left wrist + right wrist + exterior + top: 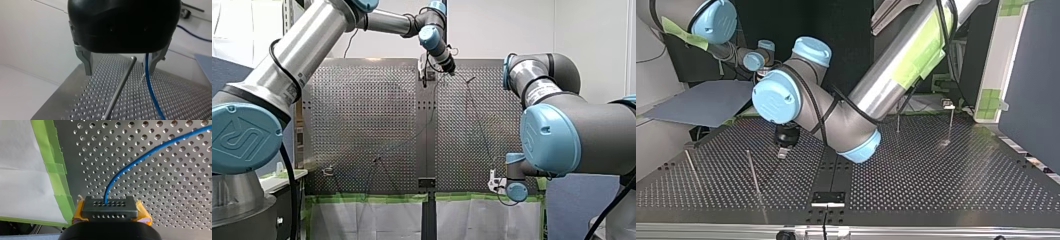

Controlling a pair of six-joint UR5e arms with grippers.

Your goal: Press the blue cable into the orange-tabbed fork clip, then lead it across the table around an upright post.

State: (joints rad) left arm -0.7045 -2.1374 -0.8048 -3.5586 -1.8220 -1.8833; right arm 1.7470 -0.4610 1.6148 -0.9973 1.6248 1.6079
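gripping the blue cable (pixel 106 196), my right pincer (pixel 109 206) sits low over the perforated tabletop (pixel 175 195), close by the edge where green tape (pixel 58 182) runs along the metal. its dark fingers are pressed together on the cable, with yellow-orange pads peeking out at either side. ahead of the pincer the cable rises out of the fingers, bends and runs off across the holes.

my left pincer (pixel 119 72) is spread wide: its two metal fingers (pixel 86 63) stand well apart and clamp nothing. an upright post (pixel 119 87) stands in the gap between them, and the cable drops just inside one finger, beside the post but apart from it, then trails away over the tabletop under the pincer.

in the top view my left arm comes in at the view's right and reaches past the middle. its black pincer points down close above the tabletop at the view's left, near a thin post (pixel 753 172) – i cannot tell whether it is the one between the fingers. another thin post (pixel 691 167) stands further left, and two more (pixel 897 122) stand well apart from these at the view's right.

in the front view the left pincer hangs over the tabletop's far edge near the middle – the right one is low at the near edge, at the view's right.
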